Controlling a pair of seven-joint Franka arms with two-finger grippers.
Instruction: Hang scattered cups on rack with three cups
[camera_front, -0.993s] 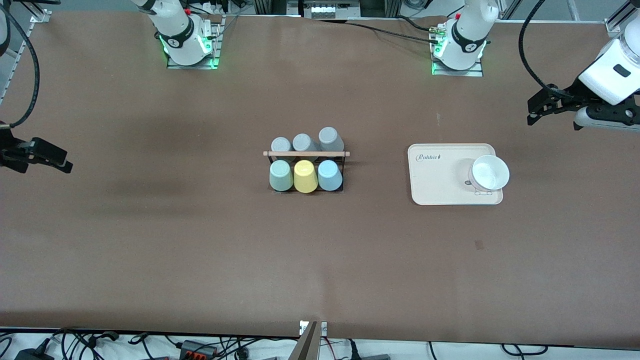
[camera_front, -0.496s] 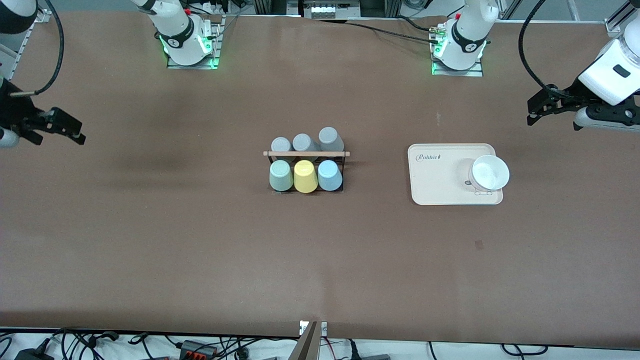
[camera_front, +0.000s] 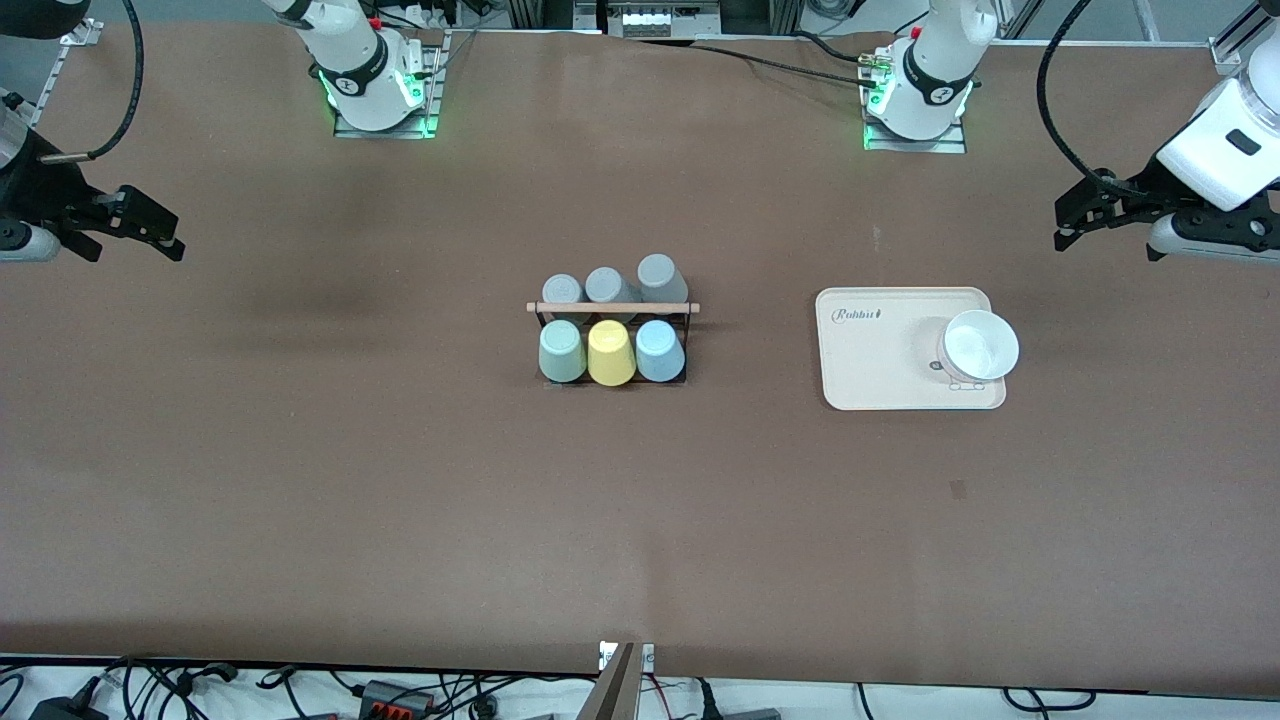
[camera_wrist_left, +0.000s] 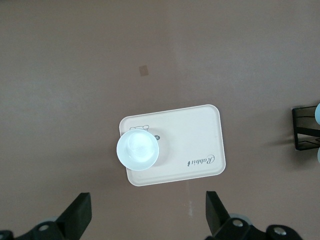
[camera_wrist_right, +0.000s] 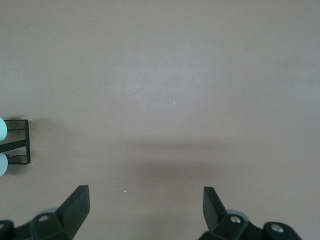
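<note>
Both sets of jaws stand wide apart with nothing between them. Your left gripper hangs in the air over bare table at the left arm's end; your right gripper hangs over bare table at the right arm's end. Each is well apart from the cups. In the left wrist view the left gripper's fingers frame the beige tray and the white bowl below them. In the right wrist view the right gripper's fingers frame plain table, with one end of the rack just in at the edge.

You'll find the rack mid-table, wooden rod across its top. The mint green cup, the yellow cup and the light blue cup sit in a row on the rack's side nearer the front camera, bases up, touching or just beside each other. The mint one is toward the right arm's end, the blue one toward the left arm's end. Three grey cups line the rack's farther side.

The tray lies toward the left arm's end, apart from the rack, the bowl on the tray's end away from the rack.
</note>
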